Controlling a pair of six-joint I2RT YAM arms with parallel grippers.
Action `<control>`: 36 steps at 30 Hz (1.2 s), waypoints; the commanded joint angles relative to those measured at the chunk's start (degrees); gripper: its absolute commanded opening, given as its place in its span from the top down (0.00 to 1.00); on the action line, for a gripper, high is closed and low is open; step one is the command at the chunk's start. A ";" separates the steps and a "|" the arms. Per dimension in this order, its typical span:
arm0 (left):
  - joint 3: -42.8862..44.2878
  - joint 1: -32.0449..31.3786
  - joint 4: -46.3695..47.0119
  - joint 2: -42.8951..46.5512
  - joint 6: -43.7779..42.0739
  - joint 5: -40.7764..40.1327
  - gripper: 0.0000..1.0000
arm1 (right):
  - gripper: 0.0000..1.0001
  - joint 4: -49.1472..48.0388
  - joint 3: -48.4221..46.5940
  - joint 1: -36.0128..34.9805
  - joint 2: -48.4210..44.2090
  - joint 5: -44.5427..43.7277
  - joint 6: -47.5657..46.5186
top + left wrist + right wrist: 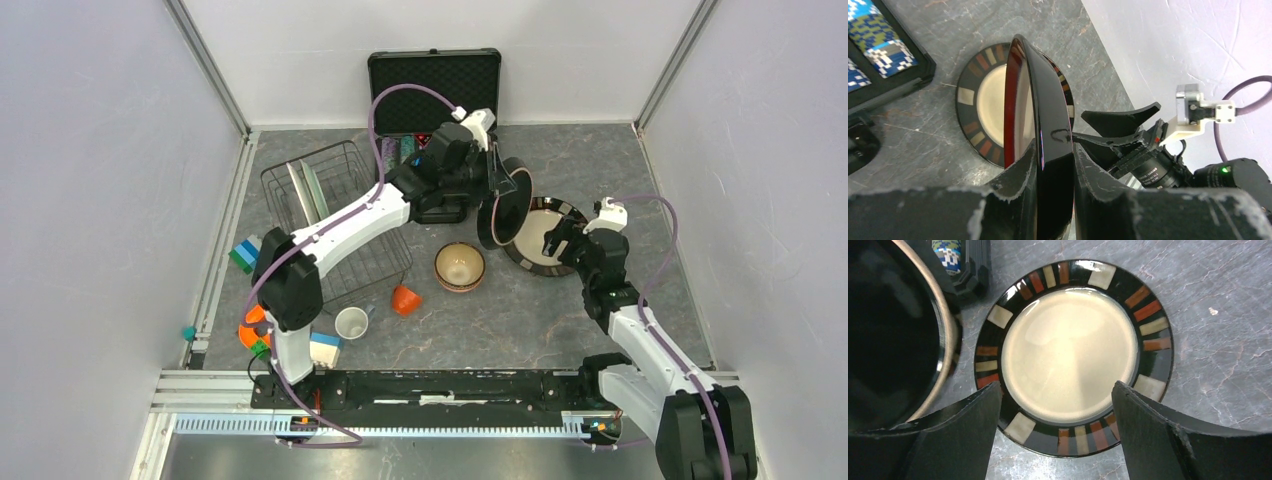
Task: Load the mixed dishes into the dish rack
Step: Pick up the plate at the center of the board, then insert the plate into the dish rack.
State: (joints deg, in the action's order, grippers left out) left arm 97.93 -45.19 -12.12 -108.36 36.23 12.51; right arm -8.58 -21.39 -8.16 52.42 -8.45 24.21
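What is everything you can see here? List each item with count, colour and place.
dish rack: one, black wire, back left of table
plates in the rack: seemingly two, pale, standing on edge
dark plate: one, glossy black back, held on edge above the table
striped plate: one, beige with dark striped rim, flat at right
bowl: one, tan, centre
orange cup: one, beside the rack's near corner
white cup: one, upright, near left
hard case: one, black, open, at back wall
stacked blocks: green and blue, left of rack
ring toy: one, orange, near left
white-and-blue block: one, near edge
left claw: shut on the dark plate's rim
right claw: open, above the striped plate
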 commanded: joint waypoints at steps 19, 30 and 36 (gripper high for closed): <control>-13.01 12.33 3.83 28.62 -6.00 -22.58 0.98 | 0.15 1.72 -4.18 0.43 5.19 5.48 2.71; -20.27 16.00 4.23 34.77 -8.66 -33.66 0.98 | 0.15 1.92 -4.54 0.50 6.13 6.44 3.49; -21.19 17.60 3.35 34.87 -9.60 -36.70 0.98 | 0.15 1.92 -4.36 0.44 6.02 6.25 3.39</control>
State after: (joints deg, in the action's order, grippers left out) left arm 75.48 -28.64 -17.15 -77.21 29.23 -19.53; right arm -5.82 -23.29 -7.97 58.24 -2.50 27.11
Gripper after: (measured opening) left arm 0.279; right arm 0.849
